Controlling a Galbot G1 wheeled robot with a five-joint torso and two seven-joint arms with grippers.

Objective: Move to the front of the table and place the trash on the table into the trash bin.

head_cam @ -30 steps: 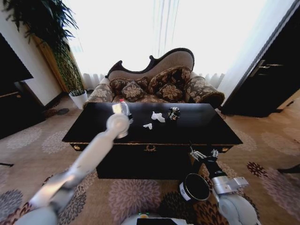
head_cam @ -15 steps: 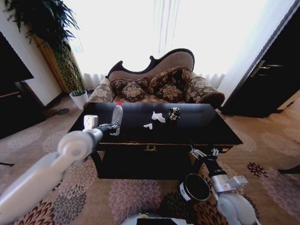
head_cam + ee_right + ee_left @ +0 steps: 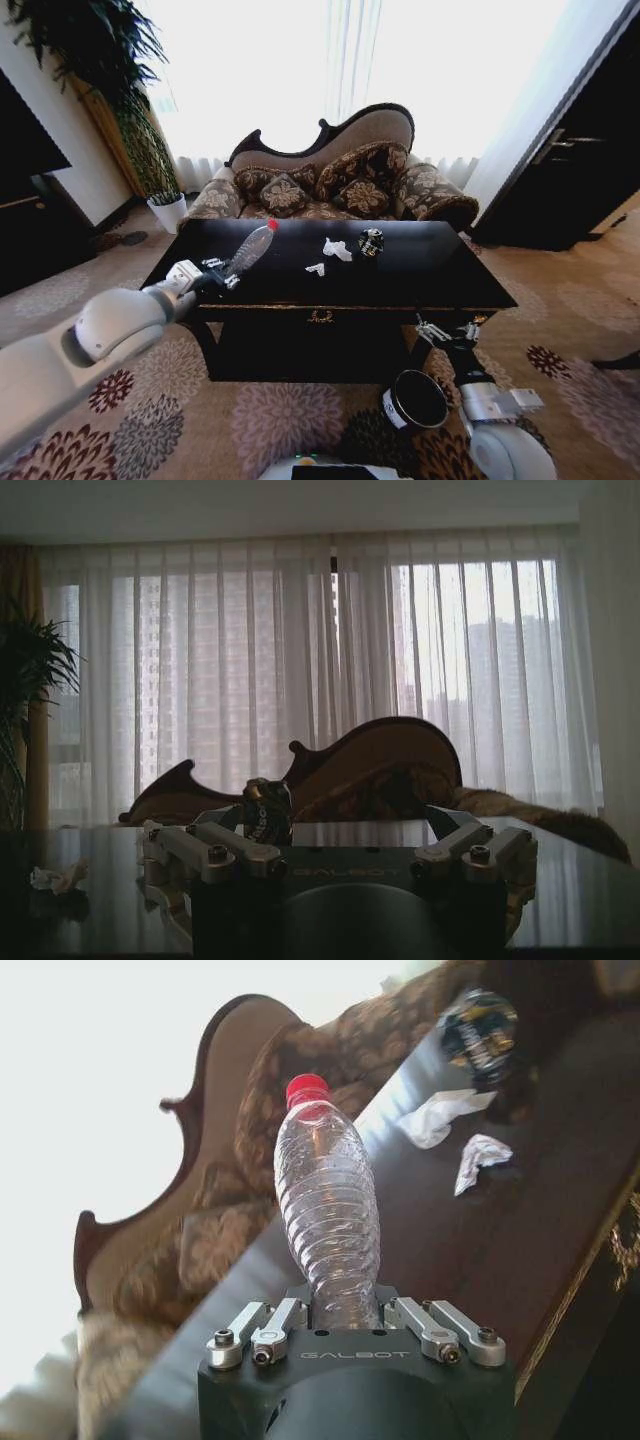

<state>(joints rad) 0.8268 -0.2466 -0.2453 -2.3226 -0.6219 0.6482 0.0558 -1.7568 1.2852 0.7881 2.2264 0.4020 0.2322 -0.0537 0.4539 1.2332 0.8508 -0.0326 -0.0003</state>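
At the left, a bottle is gripped at its base by the left tool and is held tilted over the left end of the desk. Toward the middle of the desk, two paper wads and a dark lump lie untouched. Below the front edge, to the right, the bin stands on the carpet. Just beside it, the right tool is held idle with its fingers spread wide and empty. The task is judged barely begun: one item is lifted, nothing is seen in the bin.
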